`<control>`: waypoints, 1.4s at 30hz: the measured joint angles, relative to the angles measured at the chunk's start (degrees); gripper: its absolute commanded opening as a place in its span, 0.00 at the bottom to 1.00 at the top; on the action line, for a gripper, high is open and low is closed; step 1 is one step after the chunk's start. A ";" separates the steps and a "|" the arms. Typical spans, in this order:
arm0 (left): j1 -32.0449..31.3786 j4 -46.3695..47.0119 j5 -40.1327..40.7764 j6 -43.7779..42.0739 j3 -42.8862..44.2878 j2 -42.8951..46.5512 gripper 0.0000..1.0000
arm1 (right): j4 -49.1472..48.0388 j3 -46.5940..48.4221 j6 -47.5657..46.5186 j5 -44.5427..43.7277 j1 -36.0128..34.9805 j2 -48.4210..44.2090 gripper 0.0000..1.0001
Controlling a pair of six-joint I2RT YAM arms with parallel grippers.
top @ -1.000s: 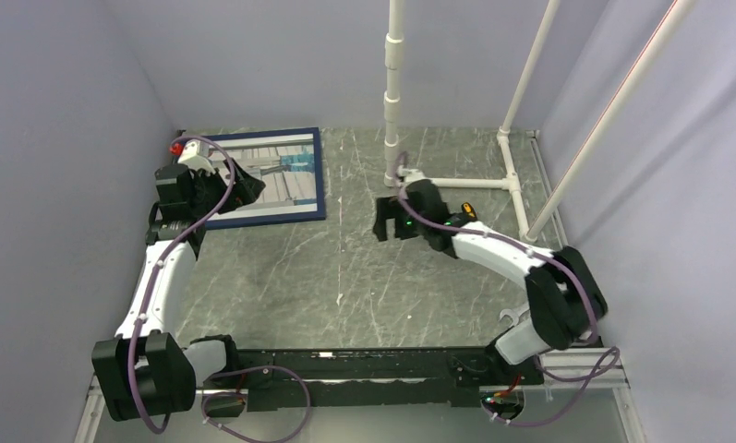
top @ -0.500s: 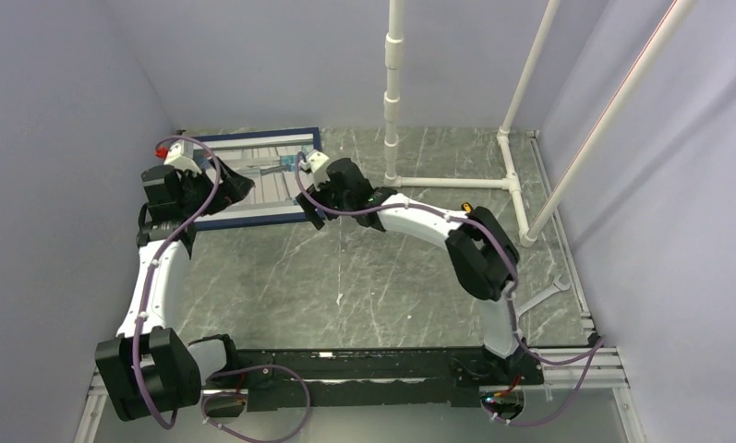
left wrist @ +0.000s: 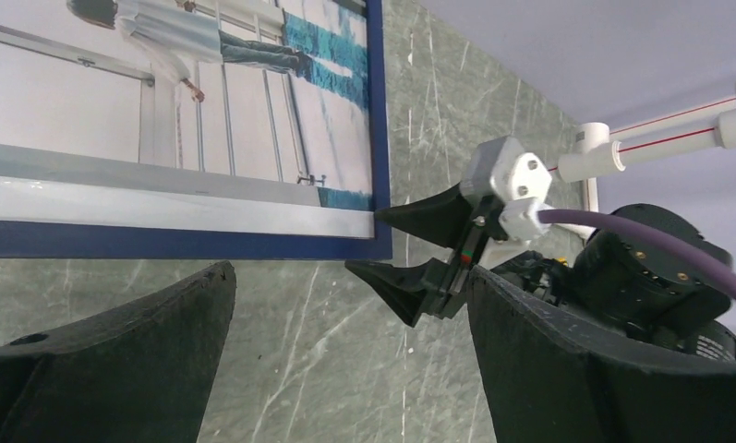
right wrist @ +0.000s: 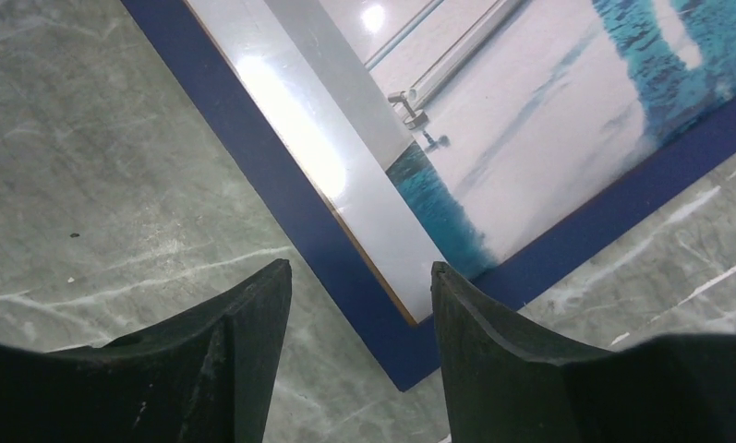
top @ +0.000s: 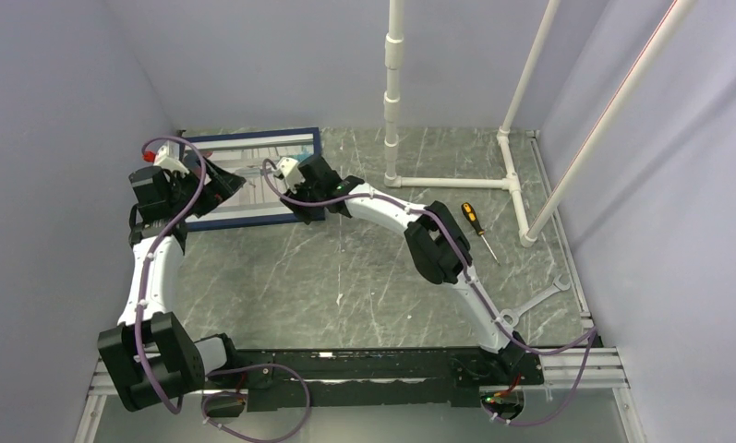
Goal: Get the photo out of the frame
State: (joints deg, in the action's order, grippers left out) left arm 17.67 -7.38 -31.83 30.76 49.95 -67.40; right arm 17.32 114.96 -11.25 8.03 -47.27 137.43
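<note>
The photo [top: 264,169] lies face up in the navy frame [top: 253,136] at the table's back left. In the left wrist view the photo [left wrist: 207,138] shows a pale scene with a figure, and the frame [left wrist: 161,242] borders it. My left gripper [top: 223,185] hovers over the frame's left part, its jaws wide open and empty [left wrist: 350,314]. My right gripper [top: 301,205] is at the frame's near right corner. Its jaws stand apart above that corner [right wrist: 356,305]. There the photo [right wrist: 530,120] shows a brown edge inside the frame [right wrist: 285,185]. Left wrist view also shows the right gripper [left wrist: 364,242].
A screwdriver [top: 475,226] lies right of the middle and a wrench [top: 539,300] nearer the right edge. A white pipe stand [top: 393,92] rises at the back, with its foot along the table. Walls close in on the left, back and right.
My right arm has swung left from beside the pipe to the frame's near right corner, its jaws narrowing. My left gripper has shifted a little to the left, still open.
</note>
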 measured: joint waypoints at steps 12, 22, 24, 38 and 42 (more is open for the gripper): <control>1.07 2.45 -3.54 2.12 -0.04 -1.55 0.93 | 3.21 2.62 -4.28 -2.16 -2.01 3.61 0.51; 1.05 3.32 -4.42 2.93 -0.07 -1.84 0.92 | 3.26 3.06 -5.95 -3.74 -2.45 4.13 0.50; 1.05 3.34 -4.44 2.93 -0.07 -1.84 0.93 | 3.28 3.04 -6.29 -4.17 -2.45 4.13 0.47; 1.05 3.30 -4.50 2.95 -0.07 -1.84 0.94 | -5.49 -6.54 -7.98 -6.29 -3.54 0.46 0.19; 1.05 3.21 -4.46 2.91 -0.07 -1.84 0.95 | -7.93 -10.16 -5.84 -6.40 -4.22 -1.46 0.17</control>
State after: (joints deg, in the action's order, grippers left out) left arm 18.72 -4.16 -36.29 33.67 49.89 -69.23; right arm 9.39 104.79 -17.08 1.63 -51.48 135.96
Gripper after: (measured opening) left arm 0.944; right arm 0.377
